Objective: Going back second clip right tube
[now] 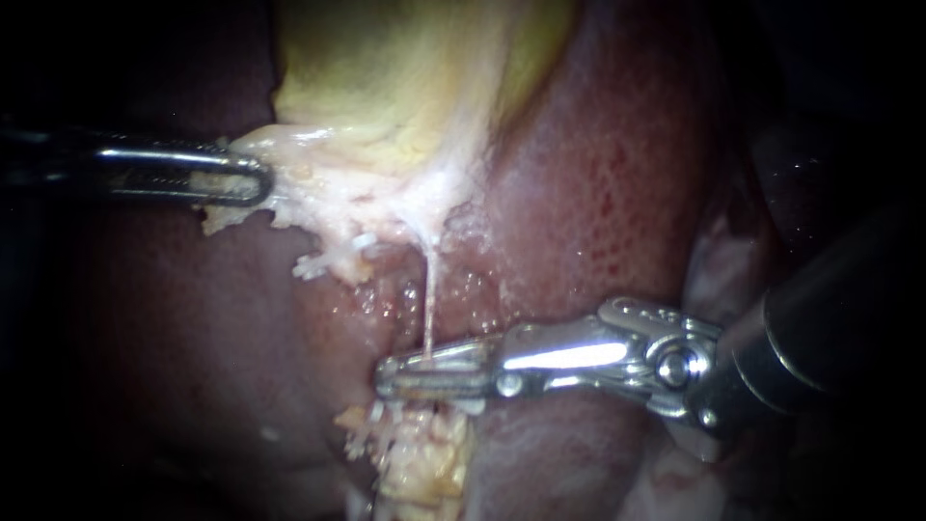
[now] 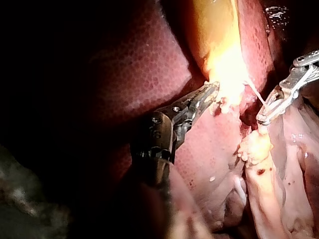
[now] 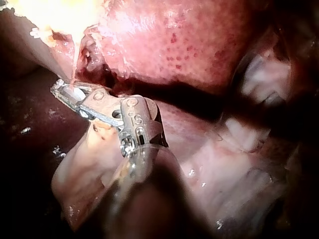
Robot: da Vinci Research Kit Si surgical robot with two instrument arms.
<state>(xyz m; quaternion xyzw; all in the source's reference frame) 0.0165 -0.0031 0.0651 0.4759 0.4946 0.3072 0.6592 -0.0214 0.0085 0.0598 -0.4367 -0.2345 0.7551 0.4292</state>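
Clamps the gallbladder (image 1: pixel 386 96) edge in the claw of the left instrument (image 1: pixel 262 181). Holds the claw of the right instrument (image 1: pixel 384 374) apparently slightly apart, straddling the thin tube (image 1: pixel 427 299) beside the liver (image 1: pixel 598 174).

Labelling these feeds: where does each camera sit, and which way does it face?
Endoscope: close in, facing gallbladder and tube; left instrument and right instrument show.
Left wrist: on left arm, looking along left instrument towards gallbladder.
Right wrist: on right arm, looking along right instrument towards tube.
All three share the tube and right instrument.
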